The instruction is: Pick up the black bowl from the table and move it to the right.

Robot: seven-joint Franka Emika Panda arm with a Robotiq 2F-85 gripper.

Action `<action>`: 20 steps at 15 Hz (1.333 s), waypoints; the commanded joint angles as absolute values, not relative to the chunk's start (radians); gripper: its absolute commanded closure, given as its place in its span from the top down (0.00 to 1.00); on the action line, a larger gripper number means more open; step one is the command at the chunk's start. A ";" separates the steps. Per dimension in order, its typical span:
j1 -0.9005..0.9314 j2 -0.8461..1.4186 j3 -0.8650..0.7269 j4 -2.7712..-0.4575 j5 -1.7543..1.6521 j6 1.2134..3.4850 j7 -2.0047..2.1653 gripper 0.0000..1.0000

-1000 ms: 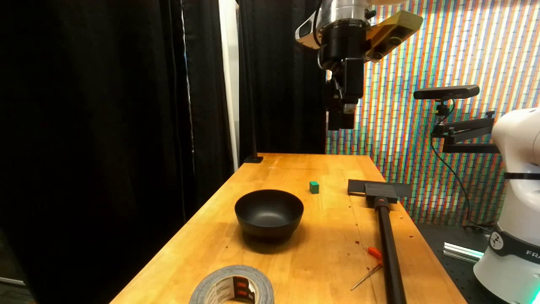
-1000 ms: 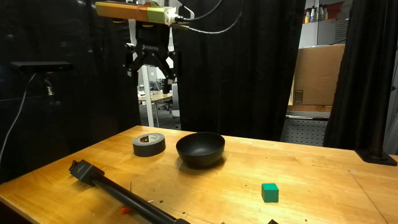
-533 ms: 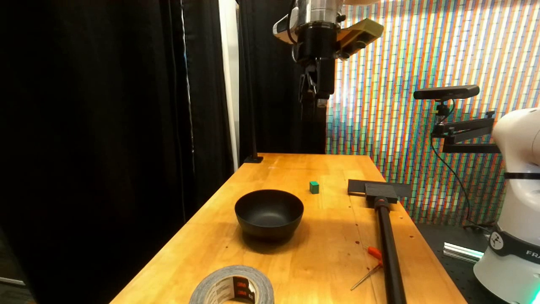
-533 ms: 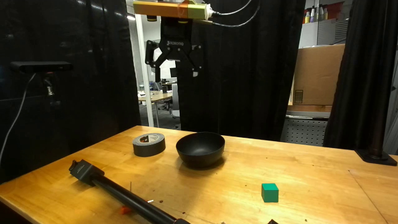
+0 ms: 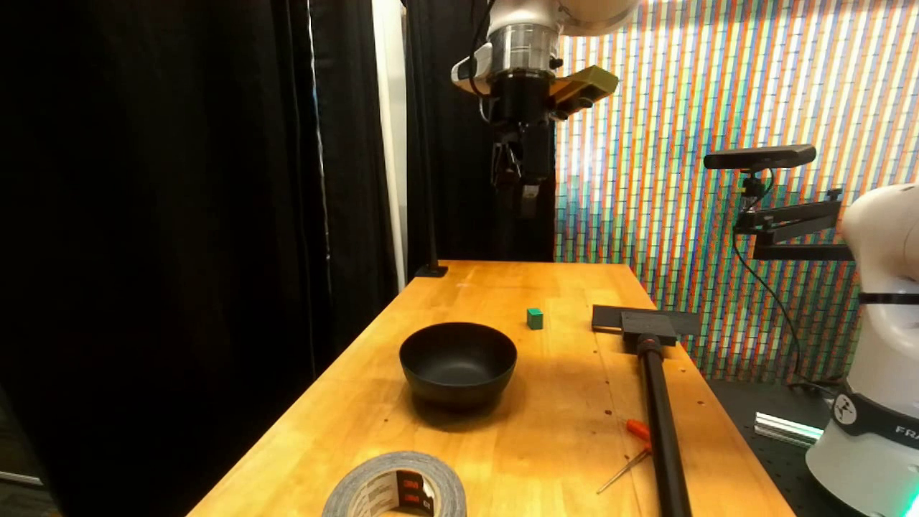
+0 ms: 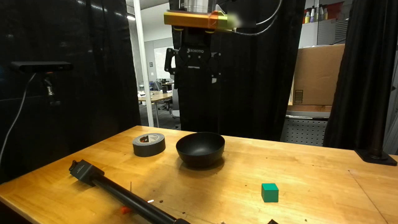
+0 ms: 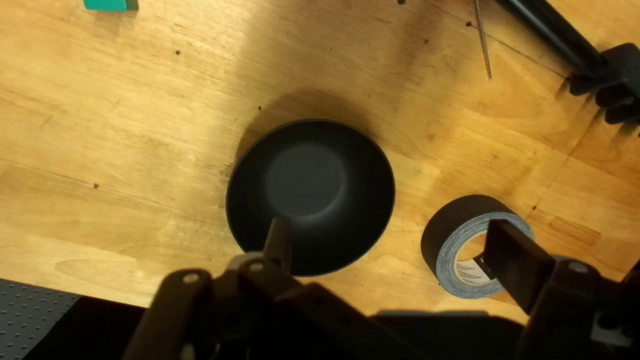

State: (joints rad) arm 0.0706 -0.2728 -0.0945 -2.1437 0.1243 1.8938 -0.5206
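In an exterior view, a smooth, round black bowl (image 6: 200, 150) with a flared wall stands upright on a long, light-brown wooden table (image 6: 298, 169) with streaked, speckled grain. To the bowl's left sits a ring-shaped roll of grey tape (image 6: 149, 149); to the right and nearer, a flat-faced green cube (image 6: 270, 193); near left lies a cylindrical black pole (image 6: 130, 197) with a blocky head. The jointed black Robotiq gripper (image 6: 195, 82) hangs well above the table, spread wide and clear of the bowl.
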 commanded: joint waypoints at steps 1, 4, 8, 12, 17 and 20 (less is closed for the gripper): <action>0.052 -0.241 -0.104 -2.129 0.112 1.916 -0.583 1.00; 0.042 -0.203 -0.100 -2.126 0.100 1.923 -0.607 1.00; 0.037 -0.135 -0.095 -2.110 0.100 1.936 -0.632 1.00; 0.029 -0.057 -0.090 -2.080 0.107 1.959 -0.643 1.00; -0.008 0.048 -0.095 -2.014 0.124 1.998 -0.651 1.00; -0.032 0.112 -0.086 -1.968 0.114 2.016 -0.637 1.00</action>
